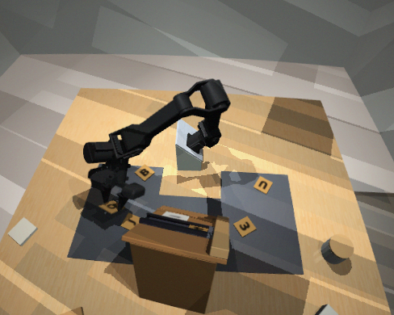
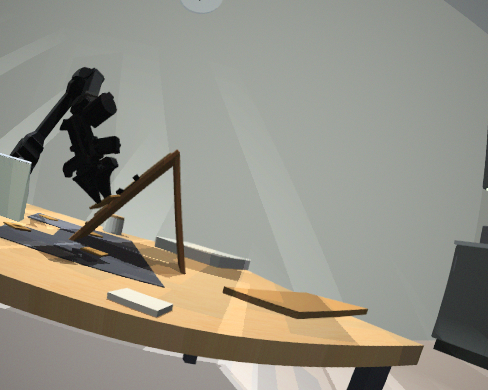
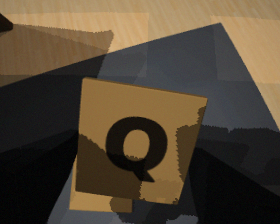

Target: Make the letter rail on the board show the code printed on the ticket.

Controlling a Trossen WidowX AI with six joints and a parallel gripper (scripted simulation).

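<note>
My gripper (image 1: 113, 205) (image 2: 104, 199) (image 3: 135, 147) is shut on the Q tile (image 1: 111, 207) (image 2: 99, 203) (image 3: 96, 102). It holds the tile above the mat, left of the sloping board (image 1: 169, 239) (image 2: 151, 172) in the top view. The letter upright in the wrist view is Q. The dark rail (image 1: 173, 226) crosses the board, with a tile (image 1: 198, 228) inside near its right end; its letter is unreadable. A white ticket (image 1: 175, 216) lies behind the rail, too small to read. Loose tiles are B (image 1: 144, 172), a U-like tile (image 1: 262, 185), a 3-like tile (image 1: 245, 226) and a J-like tile (image 1: 129, 222).
A dark mat (image 1: 282, 258) (image 2: 151, 280) lies under the loose tiles. A white block (image 1: 23, 231) (image 2: 139, 301) lies at the left. A short cylinder (image 1: 337, 249) (image 2: 114, 225) stands at the right. A flat brown panel (image 2: 304, 304) lies beyond the board. The J-like tile is close to the board's left edge.
</note>
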